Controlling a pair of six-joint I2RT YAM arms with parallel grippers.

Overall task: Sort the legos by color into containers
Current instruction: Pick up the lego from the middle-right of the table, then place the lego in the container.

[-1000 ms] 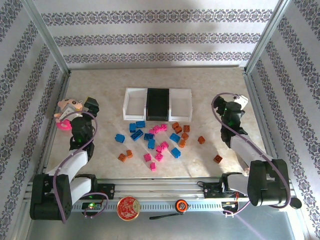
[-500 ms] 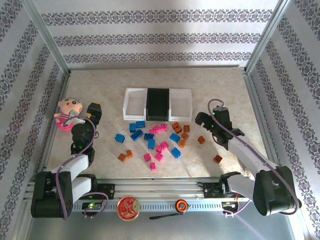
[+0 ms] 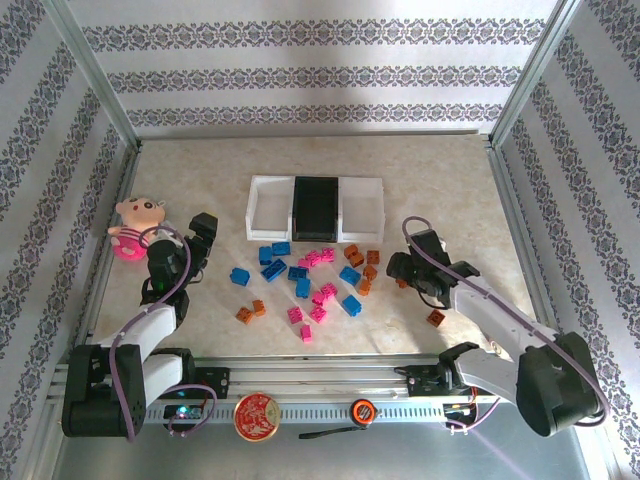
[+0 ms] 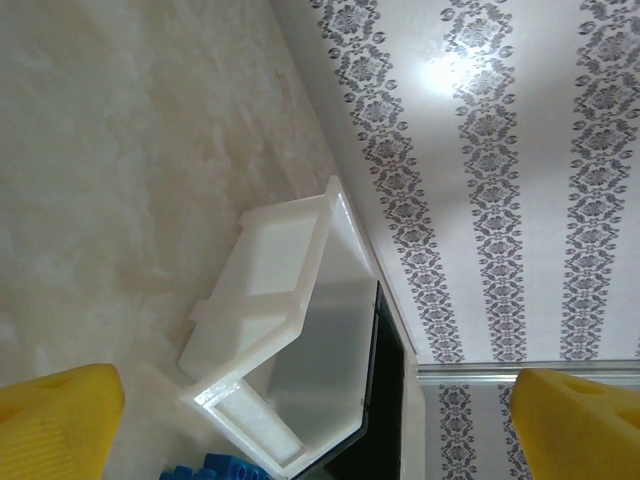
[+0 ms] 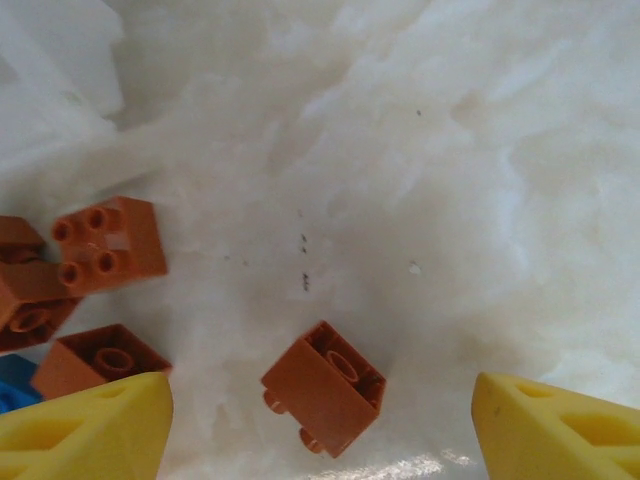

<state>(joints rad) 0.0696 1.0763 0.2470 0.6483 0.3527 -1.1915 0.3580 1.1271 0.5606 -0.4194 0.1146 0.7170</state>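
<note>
**Lego sort: right tool straddling one orange brick**

Top external. The containers stand in a row toward 12 o'clock on the bench (image 3: 200, 180). They are the left white tray (image 3: 252, 210), the black tray (image 3: 316, 212) and the right white tray (image 3: 362, 208), with their walls touching. The legos (image 3: 310, 285) lie loose on the bench just at 6 o'clock of the row, with blue, pink and orange mixed. An orange pair (image 3: 251, 311) sits at 8 o'clock of the pile. A single orange piece (image 3: 436, 318) sits at 4 o'clock, apart from the rest. The left tool (image 3: 204, 230) hangs at 9 o'clock of the pile, near a blue brick (image 3: 240, 276). The pink plush doll (image 3: 135, 222) lies just at 9 o'clock of this tool. The right tool (image 3: 398, 270) is at 3 o'clock of the pile, pointing toward 9 o'clock, beside the orange cluster (image 3: 365, 268).

Left wrist. The left tool (image 4: 320, 430) has its yellow fingers (image 4: 55, 420) in the two lower corners. They are spread wide with nothing between them, so the tool is fully open and holds nothing. The left white tray (image 4: 290, 300) is ahead at centre. The black tray (image 4: 385, 400) adjoins it at 5 o'clock. Blue studs (image 4: 215, 468) show at 7 o'clock on the frame edge.

Right wrist. The right tool (image 5: 322, 440) is open, and its yellow fingers (image 5: 85, 430) are apart. A lone orange brick (image 5: 325, 385) lies tipped on the bench between them, its studs pointing toward 7 o'clock. It touches neither finger, so it is not gripped. Four more orange bricks (image 5: 108, 240) sit at 9 o'clock.
</note>
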